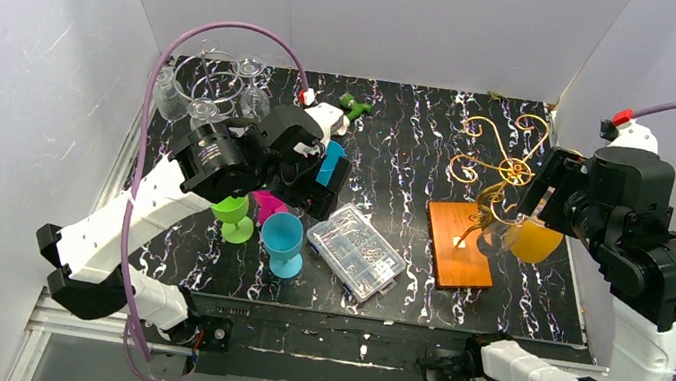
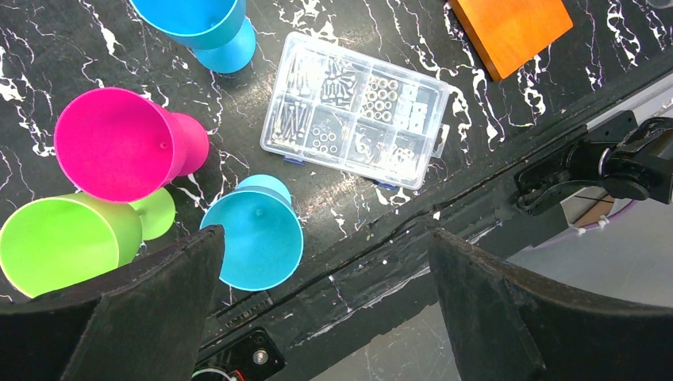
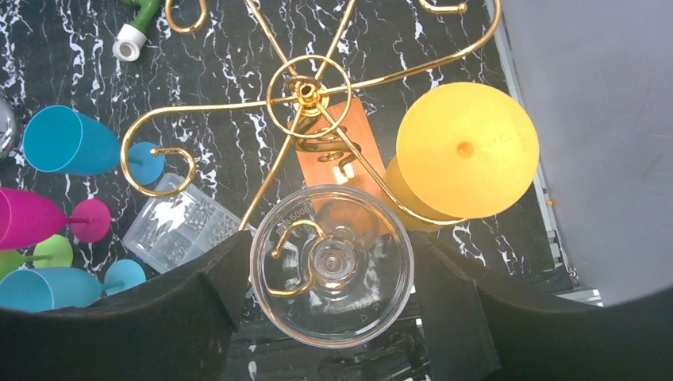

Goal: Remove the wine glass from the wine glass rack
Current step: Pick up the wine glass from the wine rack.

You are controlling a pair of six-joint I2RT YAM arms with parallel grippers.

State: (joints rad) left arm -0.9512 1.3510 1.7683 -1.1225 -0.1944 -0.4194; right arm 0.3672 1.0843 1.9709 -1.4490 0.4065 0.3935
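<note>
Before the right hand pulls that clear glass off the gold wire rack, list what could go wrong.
1. The clear wine glass hangs by its foot in a curled hook of the golden wire rack; a pull off the hook's line may drag or tip the rack.
2. The opaque yellow wine glass hangs close beside the right hand; a sideways move could knock it loose.
3. If the glass slips, it likely drops onto the orange-brown wooden base.

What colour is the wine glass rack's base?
The base is orange-brown wood, clearest in the top external view.
</note>
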